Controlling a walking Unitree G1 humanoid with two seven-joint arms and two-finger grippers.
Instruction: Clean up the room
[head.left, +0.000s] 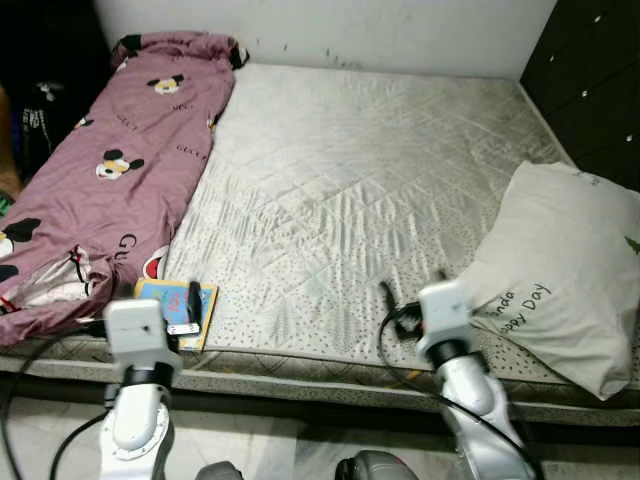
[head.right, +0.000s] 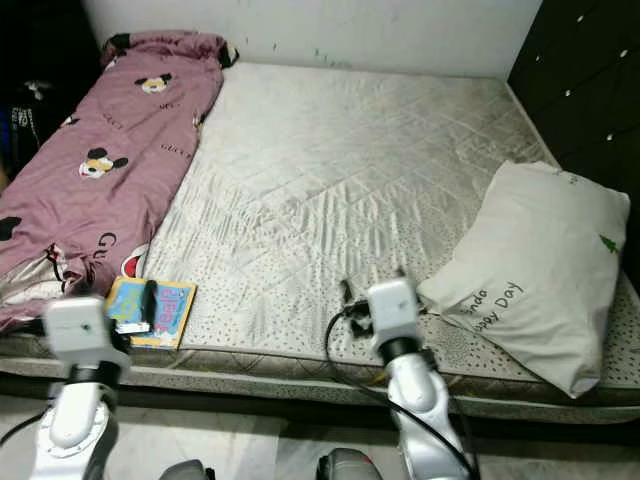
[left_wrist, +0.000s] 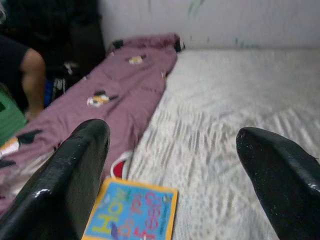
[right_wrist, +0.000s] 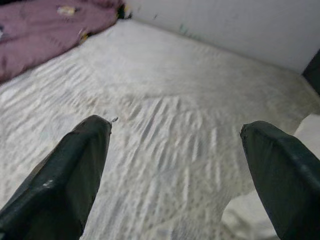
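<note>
There, the left gripper (left_wrist: 172, 175) hung spread over the book (head.left: 178, 310), presumably to grab it; the right gripper (right_wrist: 175, 170) gaped above the mattress (head.left: 350, 180).

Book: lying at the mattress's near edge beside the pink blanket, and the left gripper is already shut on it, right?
Not quite. The book does lie at the mattress edge beside the pink blanket, but the left gripper is open, its fingers spread wide above the book and not gripping it. The left wrist view shows this.
</note>
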